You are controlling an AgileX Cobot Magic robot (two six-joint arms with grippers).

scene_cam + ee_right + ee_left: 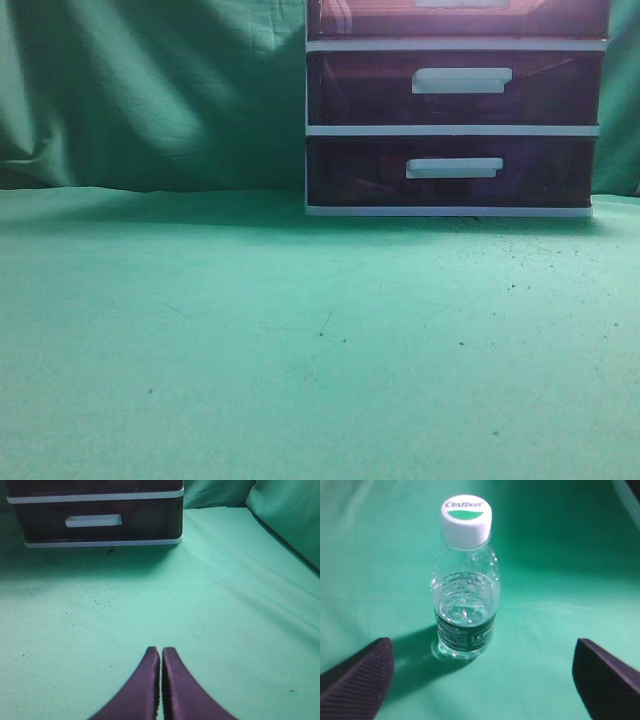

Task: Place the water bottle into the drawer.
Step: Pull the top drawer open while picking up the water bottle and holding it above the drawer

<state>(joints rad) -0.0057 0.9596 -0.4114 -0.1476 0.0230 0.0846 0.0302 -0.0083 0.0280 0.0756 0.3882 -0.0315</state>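
Wide green bench (300, 350) lying bare before the white-framed unit (455, 130), top drawer (458, 18) closed at the exterior view's upper edge. Left fingers (360, 680) spread wide, touching nothing, water bottle (465, 580) upright on the cloth between and beyond them. Right fingers (172, 690) pressed together, grasping nothing, low over the bench and aimed at the unit

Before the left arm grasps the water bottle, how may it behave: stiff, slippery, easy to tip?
The water bottle stands upright and narrow, so a push near its white cap could tip it. Its thin clear wall may flex. Partly full, it probably feels moderately light.
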